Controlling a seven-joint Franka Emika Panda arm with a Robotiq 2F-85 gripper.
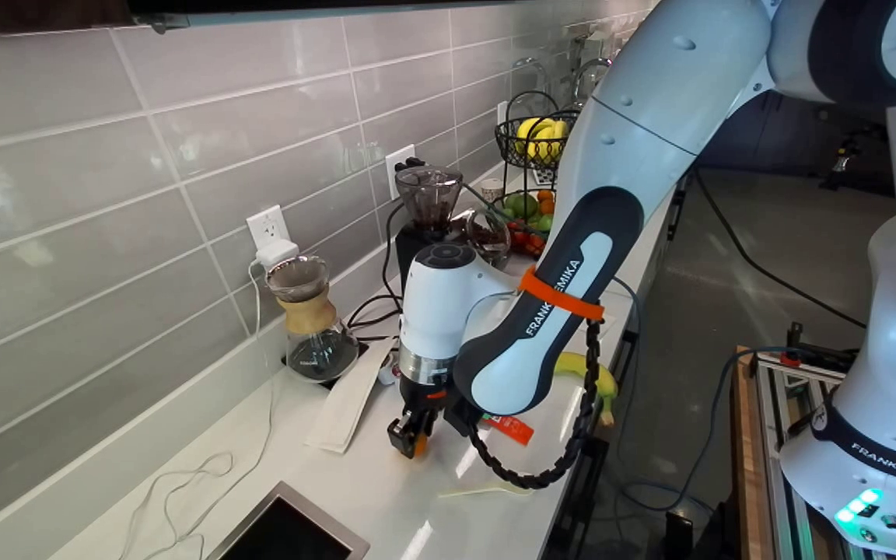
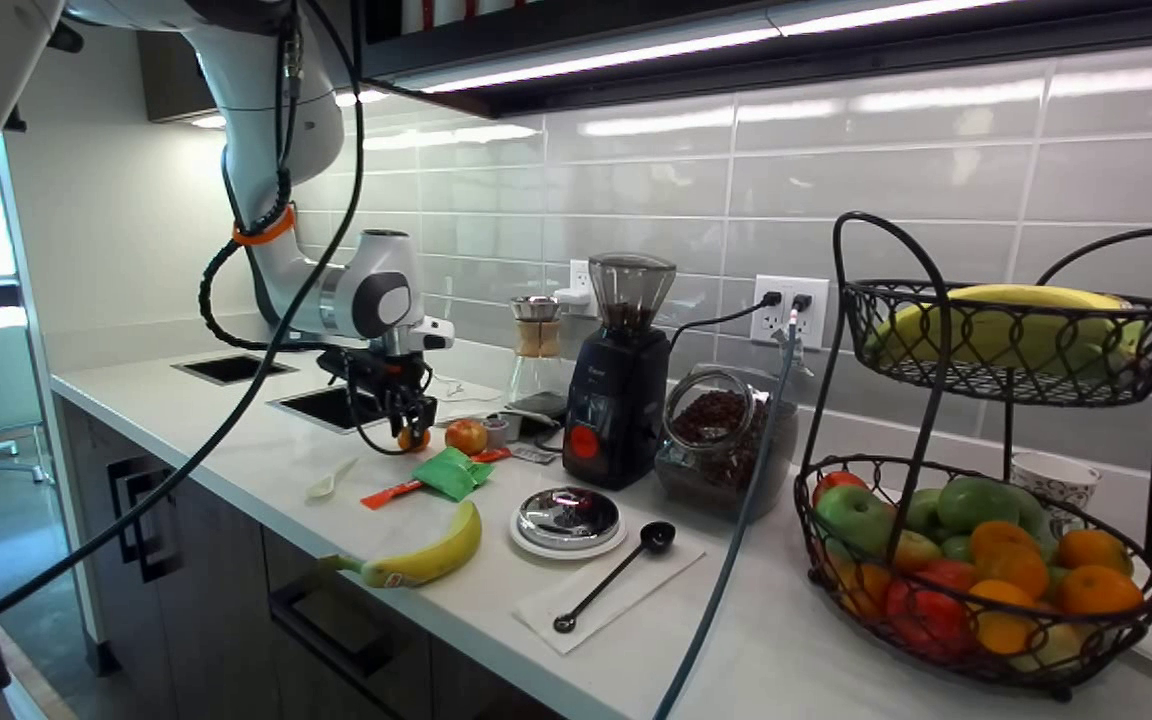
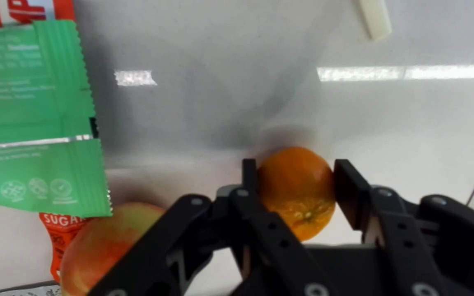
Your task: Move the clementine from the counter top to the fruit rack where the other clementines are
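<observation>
"So, what does the clementine look like?"

"It's small, round and orange — the upper part dark in the wrist view, the lower part bright, with a little spot where thin lines meet."

"And where is it next to the pincer?"

"Right between its two black fingers. In the wrist view one is beside it on the left, and one on the right. A bit of it pokes out past the tips."

"How wide is the pincer?"

"Just as wide as the clementine — it doesn't have hold of it yet. The pincer points down at the table. I can't tell if the clementine touches the table or is a tiny bit above it."

"What is close by?"

"A red and yellow fruit is near, on the left in the wrist view. A green packet lies on that side too."

"And the fruit rack?"

"That's well apart from the pincer in both exterior views. The other clementines are in its low part, with red and green fruit. Bananas lie in the top part."
</observation>
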